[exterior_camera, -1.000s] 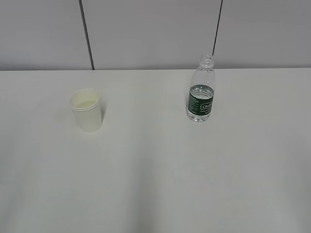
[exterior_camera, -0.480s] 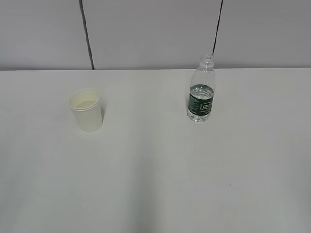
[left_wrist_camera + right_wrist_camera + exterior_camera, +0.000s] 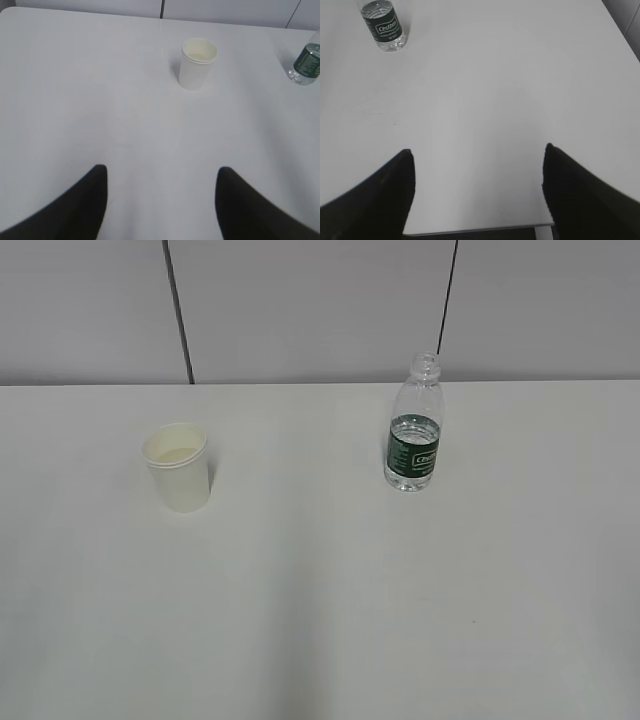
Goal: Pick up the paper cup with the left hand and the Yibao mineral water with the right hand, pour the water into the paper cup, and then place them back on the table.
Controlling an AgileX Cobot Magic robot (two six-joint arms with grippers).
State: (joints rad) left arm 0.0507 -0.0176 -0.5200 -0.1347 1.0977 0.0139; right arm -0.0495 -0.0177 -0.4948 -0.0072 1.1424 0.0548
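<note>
Soft, even, bright light; faint shadows on the table [image 3: 320, 590], wrist views slightly blurred

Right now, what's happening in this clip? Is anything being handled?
Nothing is being handled. The paper cup and the uncapped Yibao mineral water both stand upright on the table, well apart. The left claw is open with the cup far ahead of it; the right claw is open too, with the bottle far ahead to its left. Neither touches anything.
</note>
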